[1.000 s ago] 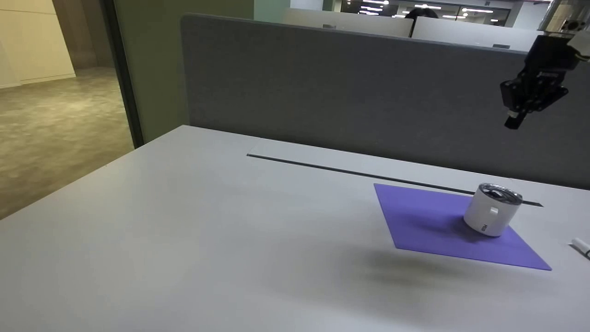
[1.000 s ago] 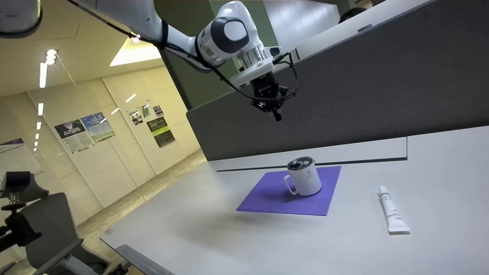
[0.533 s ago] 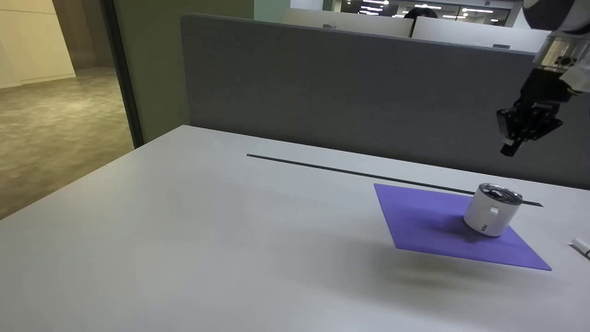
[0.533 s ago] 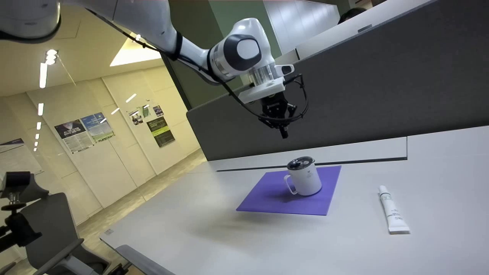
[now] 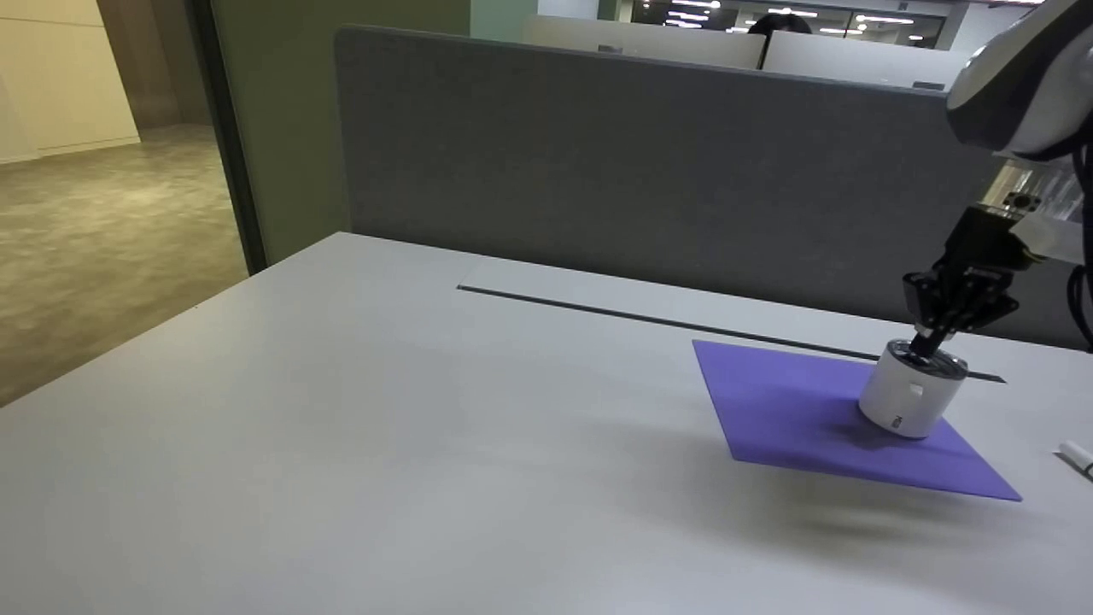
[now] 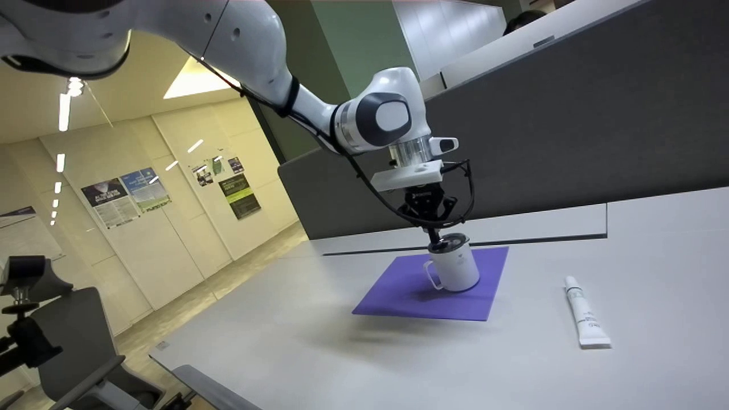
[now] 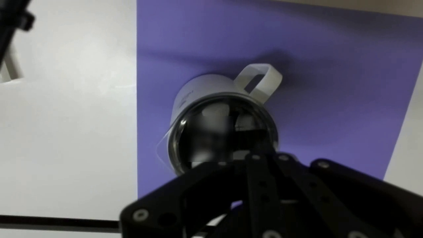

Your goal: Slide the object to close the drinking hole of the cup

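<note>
The cup is a white mug in both exterior views (image 5: 901, 403) (image 6: 458, 270), upright on a purple mat (image 5: 790, 401), with a handle on its side. Its dark, shiny lid (image 6: 453, 242) fills much of the wrist view (image 7: 214, 132). My gripper (image 5: 924, 347) is shut, fingertips together, pointing down at the lid's top inside the rim. It shows over the handle-side part of the lid in an exterior view (image 6: 434, 237). In the wrist view the fingertips (image 7: 262, 148) overlap the lid's lower right. Reflections and blur hide the slider and the drinking hole; whether the tips touch it I cannot tell.
A white tube (image 6: 586, 319) lies on the white table (image 6: 524, 370) beside the mat. A dark grey partition (image 5: 640, 179) stands along the back edge. A thin dark strip (image 5: 666, 321) runs between mat and partition.
My arm has come down from high above the cup to the lid, with the gripper staying shut. The cup, mat and tube have not moved.
</note>
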### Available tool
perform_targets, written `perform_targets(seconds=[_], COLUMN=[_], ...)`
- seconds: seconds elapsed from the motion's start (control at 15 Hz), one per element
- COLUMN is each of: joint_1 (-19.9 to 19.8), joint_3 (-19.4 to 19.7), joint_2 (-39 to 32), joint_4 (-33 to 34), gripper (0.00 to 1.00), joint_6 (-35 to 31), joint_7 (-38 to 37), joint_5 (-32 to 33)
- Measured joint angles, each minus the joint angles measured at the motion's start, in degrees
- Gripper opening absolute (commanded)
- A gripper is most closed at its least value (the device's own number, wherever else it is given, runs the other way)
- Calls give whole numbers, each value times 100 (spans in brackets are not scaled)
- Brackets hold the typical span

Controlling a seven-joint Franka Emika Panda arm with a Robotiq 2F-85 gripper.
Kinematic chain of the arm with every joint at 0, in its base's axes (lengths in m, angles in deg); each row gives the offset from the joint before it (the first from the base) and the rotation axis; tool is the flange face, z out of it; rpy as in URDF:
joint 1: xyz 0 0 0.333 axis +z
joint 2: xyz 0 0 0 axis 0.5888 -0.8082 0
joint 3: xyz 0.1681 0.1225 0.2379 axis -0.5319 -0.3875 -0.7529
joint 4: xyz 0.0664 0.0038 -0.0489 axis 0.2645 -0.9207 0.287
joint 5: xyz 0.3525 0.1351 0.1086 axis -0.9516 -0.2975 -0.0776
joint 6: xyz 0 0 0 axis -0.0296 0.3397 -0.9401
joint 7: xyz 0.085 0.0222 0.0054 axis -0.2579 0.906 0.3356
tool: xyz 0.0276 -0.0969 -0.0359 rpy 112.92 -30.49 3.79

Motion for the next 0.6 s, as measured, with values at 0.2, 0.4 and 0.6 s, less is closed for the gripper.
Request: perform_targets(seconds=[0.2,0.4,0.6], joint_1=[-113,-225,-264], joint_3=[-136,-248,-280], joint_2=[-135,-156,-159], joint_4=[-1,0,0], gripper=[0,0,0], joint_6=[-181,-234,-232], joint_7=[120,248,280], joint_5=[-124,-212,-218])
